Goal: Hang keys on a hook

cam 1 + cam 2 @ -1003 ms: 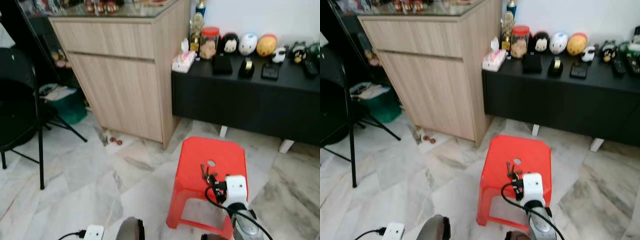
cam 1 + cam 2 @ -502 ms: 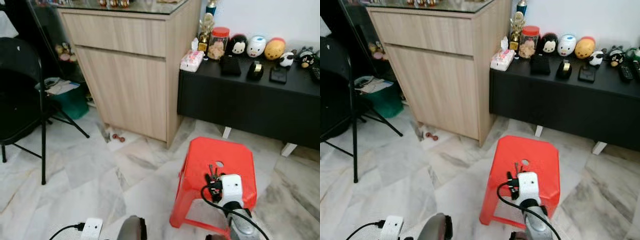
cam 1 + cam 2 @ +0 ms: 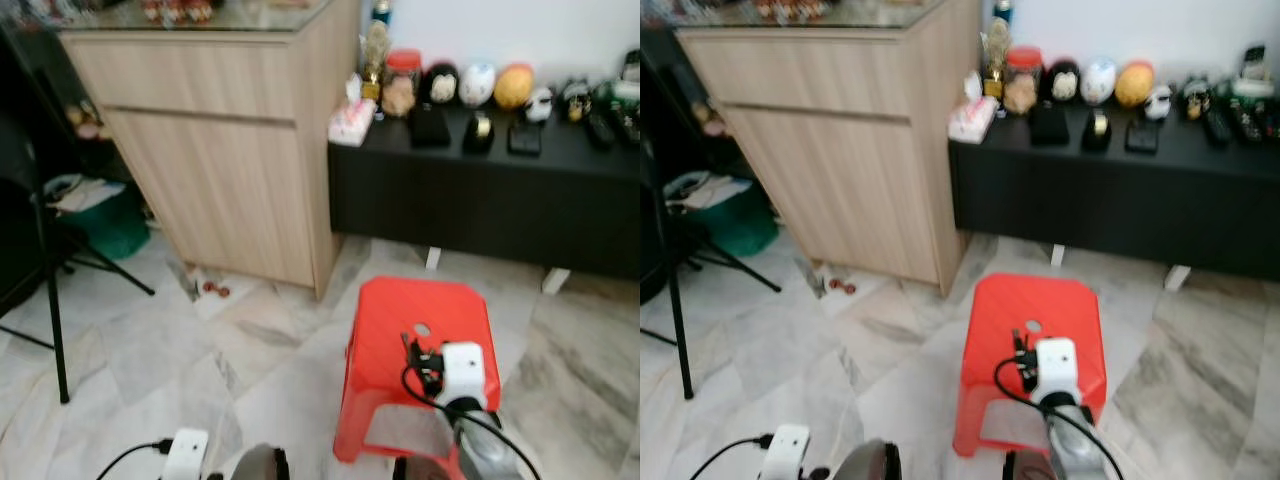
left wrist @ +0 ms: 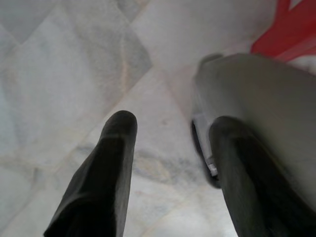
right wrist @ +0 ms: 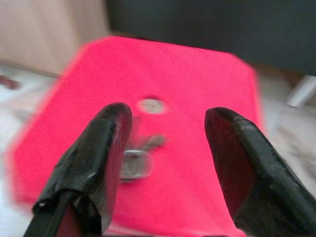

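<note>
Right wrist view showed the right gripper with its two black fingers spread wide and holding nothing, poised over the red stool; the keys lay flat on the seat just beside the inner face of one finger, near the seat's small round hole. From the head camera the keys sat at about 10 o'clock from the gripper, close by. To take them cleanly, the gripper would probably need to shift so the bunch sat centred between the fingers, then descend until the tips brushed the seat before closing, since flat keys slip easily. The seat's edges lay near on every side, so a nudge might push the keys off. Open marble floor lay from 9 to 11 o'clock; the wooden cabinet and black bench closed off 11 to 1 o'clock. No hook could be made out. The left gripper hung idle over the floor, fingers apart.
</note>
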Robot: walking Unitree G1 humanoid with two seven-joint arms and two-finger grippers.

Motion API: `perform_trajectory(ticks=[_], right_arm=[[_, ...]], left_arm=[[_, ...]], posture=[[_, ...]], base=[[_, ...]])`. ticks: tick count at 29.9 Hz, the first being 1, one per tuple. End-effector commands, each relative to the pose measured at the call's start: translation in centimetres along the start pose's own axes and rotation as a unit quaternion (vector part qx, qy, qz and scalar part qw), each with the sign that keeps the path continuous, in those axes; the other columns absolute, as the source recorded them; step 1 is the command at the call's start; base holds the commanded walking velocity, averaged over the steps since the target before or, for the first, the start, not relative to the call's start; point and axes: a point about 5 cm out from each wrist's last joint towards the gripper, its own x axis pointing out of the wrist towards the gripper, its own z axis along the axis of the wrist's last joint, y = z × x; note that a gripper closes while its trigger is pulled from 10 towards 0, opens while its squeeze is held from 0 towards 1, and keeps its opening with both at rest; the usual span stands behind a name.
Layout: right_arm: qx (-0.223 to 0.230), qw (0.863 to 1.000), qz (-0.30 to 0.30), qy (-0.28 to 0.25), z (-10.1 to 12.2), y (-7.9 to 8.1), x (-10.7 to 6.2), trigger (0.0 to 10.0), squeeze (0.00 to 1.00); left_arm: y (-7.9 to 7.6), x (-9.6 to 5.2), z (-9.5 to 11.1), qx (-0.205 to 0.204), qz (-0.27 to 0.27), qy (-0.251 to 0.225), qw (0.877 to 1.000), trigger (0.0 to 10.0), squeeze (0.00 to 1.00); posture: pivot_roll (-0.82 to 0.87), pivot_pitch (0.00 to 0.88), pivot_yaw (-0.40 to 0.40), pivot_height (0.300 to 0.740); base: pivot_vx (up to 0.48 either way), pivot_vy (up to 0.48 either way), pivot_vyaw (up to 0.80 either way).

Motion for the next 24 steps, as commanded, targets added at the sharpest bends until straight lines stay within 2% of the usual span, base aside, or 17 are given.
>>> perform_trajectory(ticks=[1, 24], right_arm=[[0.012, 1.0, 0.01, -0.002, 0.3, 1.1, 0.4, 10.0, 0.0], [0.016, 0.998, 0.029, 0.044, -0.9, 1.3, 0.3, 10.0, 0.0]], left_arm=[[0.8, -0.2, -0.7, -0.006, 0.01, 0.01, 1.0, 10.0, 0.0], [1.0, -0.3, -0.8, -0.007, 0.011, 0.01, 1.0, 10.0, 0.0]], posture=[[0.0, 0.066, 0.037, 0.623], [0.0, 0.073, 0.035, 0.623]], base=[[0.296, 0.0, 0.0], [0.023, 0.0, 0.0]])
